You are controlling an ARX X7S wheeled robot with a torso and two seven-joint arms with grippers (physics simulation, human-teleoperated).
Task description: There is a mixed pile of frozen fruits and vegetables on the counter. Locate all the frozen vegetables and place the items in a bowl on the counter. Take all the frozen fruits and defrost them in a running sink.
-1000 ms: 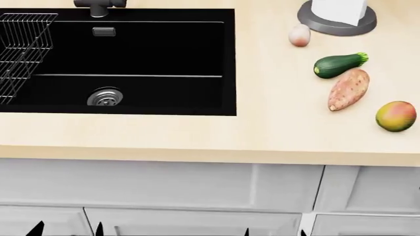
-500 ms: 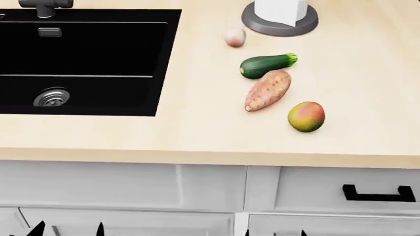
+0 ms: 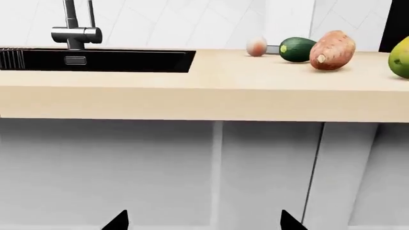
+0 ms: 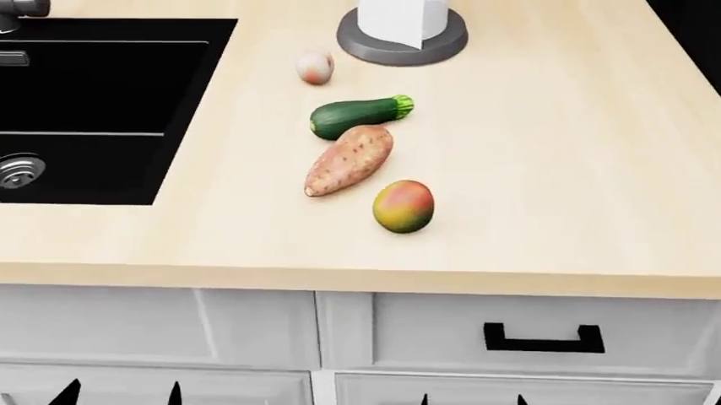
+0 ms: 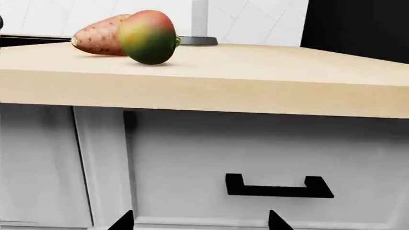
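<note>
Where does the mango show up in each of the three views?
Head view: mango near the counter's front edge, just right of the sweet potato.
Left wrist view: cut off at the picture's right edge.
Right wrist view: upper left, overlapping the sweet potato.
Shared landmark: the sweet potato.

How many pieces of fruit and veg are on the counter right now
3, and an egg. The egg lies nearest the paper towel stand, the zucchini just in front of it, the sweet potato beside the zucchini, and the mango closest to the counter edge. No others show.
</note>
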